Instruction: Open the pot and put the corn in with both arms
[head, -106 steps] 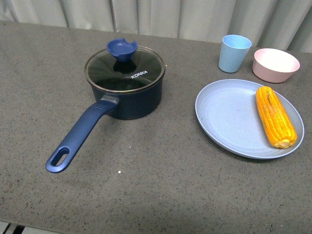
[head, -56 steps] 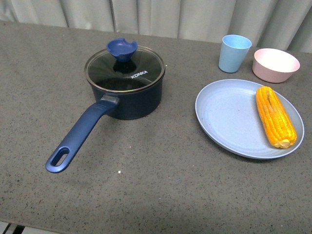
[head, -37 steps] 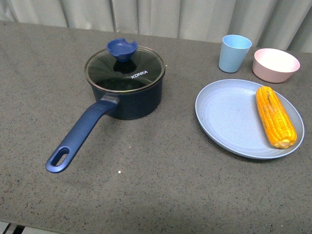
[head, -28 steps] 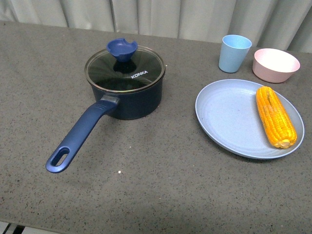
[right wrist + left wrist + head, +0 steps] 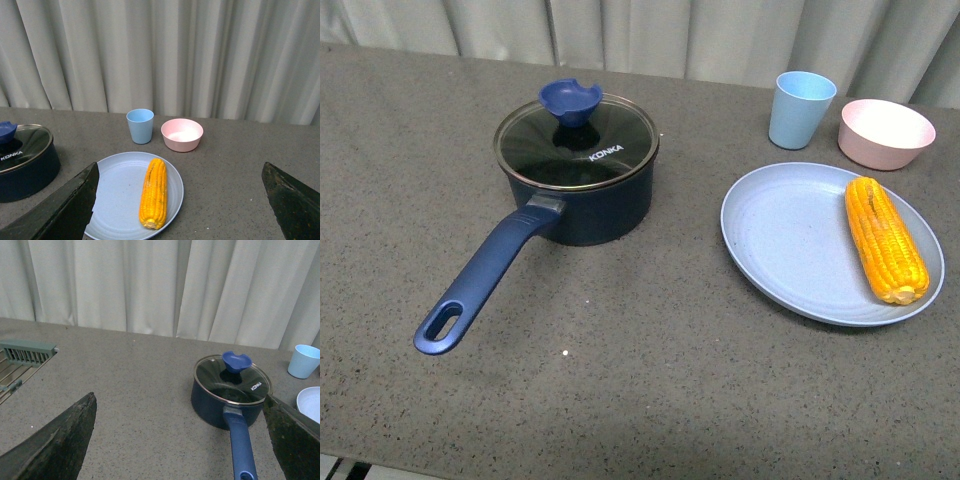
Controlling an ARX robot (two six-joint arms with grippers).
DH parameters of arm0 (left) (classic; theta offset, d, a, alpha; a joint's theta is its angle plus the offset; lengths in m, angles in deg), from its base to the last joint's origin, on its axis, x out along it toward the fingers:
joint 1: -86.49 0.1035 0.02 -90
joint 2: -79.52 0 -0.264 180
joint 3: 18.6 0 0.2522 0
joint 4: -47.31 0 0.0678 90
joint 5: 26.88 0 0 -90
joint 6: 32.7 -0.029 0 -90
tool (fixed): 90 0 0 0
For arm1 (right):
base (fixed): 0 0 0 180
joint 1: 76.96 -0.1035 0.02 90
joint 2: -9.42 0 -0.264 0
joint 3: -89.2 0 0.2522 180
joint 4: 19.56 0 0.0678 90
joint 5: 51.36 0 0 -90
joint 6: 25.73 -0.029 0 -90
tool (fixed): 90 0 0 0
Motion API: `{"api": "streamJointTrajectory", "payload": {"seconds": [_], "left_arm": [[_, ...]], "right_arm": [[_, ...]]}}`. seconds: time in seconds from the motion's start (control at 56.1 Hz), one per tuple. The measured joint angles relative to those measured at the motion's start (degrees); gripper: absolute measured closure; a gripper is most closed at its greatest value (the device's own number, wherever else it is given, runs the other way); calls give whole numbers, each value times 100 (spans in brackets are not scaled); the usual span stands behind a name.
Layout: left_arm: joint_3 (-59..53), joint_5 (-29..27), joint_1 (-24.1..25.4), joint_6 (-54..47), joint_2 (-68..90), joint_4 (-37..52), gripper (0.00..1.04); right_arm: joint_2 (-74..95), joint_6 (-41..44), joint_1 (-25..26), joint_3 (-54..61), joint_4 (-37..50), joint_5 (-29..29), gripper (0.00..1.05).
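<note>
On the left, lidded pot; corn right, on plate. Left gripper, right gripper: jaws spread wide, holding nothing.

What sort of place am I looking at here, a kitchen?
Probably a kitchen-style test setup rather than a home kitchen: a lidded pot, corn on a plate, a speckled grey counter, and plain curtains hung behind.
</note>
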Motion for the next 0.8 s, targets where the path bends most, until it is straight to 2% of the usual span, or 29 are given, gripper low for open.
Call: {"api": "streamJointTrajectory", "payload": {"seconds": [0.232, 0.268, 0.321, 0.357, 0.41, 0.571, 0.696, 0.803], "left_arm": [[7, -98, -20, 15, 20, -24, 7], [68, -557, -155, 188, 118, -240, 7], [262, -1788, -544, 656, 713, -651, 7], [280, -2251, -669, 863, 1084, -566, 7], [282, -2448, -761, 1023, 1545, -249, 7], [525, -2098, -826, 1309, 3412, 1587, 7], [1163, -1676, -1036, 1436, 5707, 3536, 7], [2022, -1493, -1344, 1626, 7444, 4275, 7]], "right_arm": [[0, 0, 0, 0, 0, 0, 9], [0, 0, 0, 0, 0, 0, 9], [0, 0, 0, 0, -2, 0, 9], [0, 0, 0, 0, 0, 11, 9], [0, 0, 2, 0, 0, 0, 9], [0, 0, 2, 0, -2, -2, 9], [0, 0, 2, 0, 0, 0, 9], [0, 0, 2, 0, 0, 0, 9]]}}
